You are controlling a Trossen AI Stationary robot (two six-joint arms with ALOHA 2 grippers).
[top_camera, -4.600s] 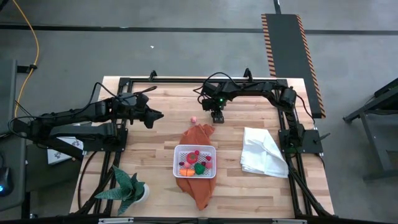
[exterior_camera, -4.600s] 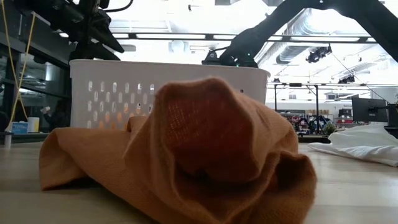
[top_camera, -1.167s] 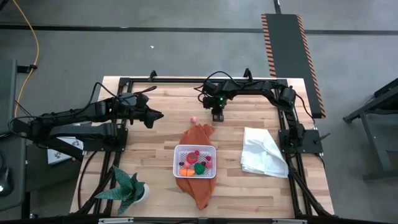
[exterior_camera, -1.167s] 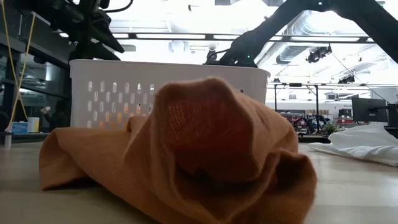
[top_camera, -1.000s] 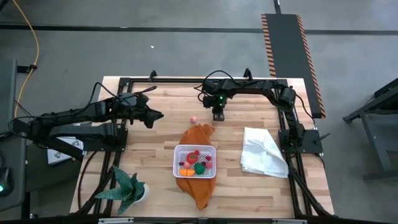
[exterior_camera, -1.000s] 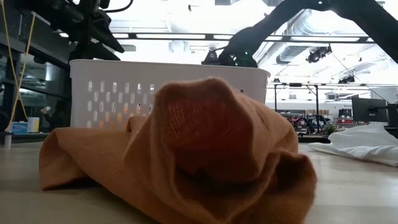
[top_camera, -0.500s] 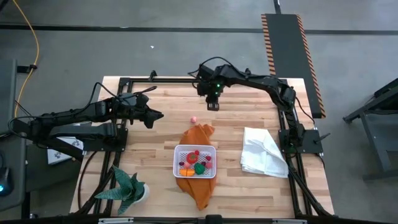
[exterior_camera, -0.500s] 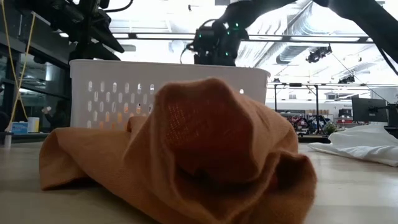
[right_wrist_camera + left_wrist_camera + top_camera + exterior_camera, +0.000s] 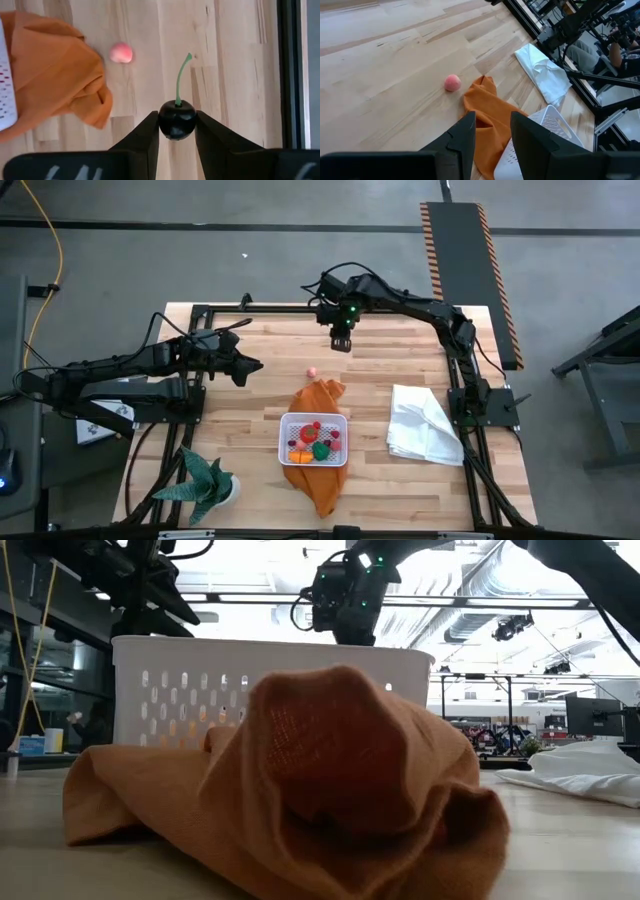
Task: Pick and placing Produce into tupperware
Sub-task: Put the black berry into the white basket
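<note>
The right gripper (image 9: 177, 131) is pinching a dark cherry (image 9: 177, 120) up over the table's far edge, so this is the carry. Next it needs to travel to the tub (image 9: 314, 439) on the orange cloth (image 9: 318, 396). The left gripper (image 9: 490, 131) is waiting, jaws parted, near a pink fruit (image 9: 452, 82).

My right gripper (image 9: 340, 343) sits in the upper middle of the overhead frame, arm stretched in from the right side and bent back toward the far edge, fingers pointing down. In its wrist cam both fingers (image 9: 142, 135) are pinched on a dark cherry (image 9: 177, 119). My left gripper (image 9: 250, 366) sits left of center in the overhead shot, arm reaching in from the left edge. Its fingers (image 9: 465, 135) have a clear gap between them and nothing in it.
</note>
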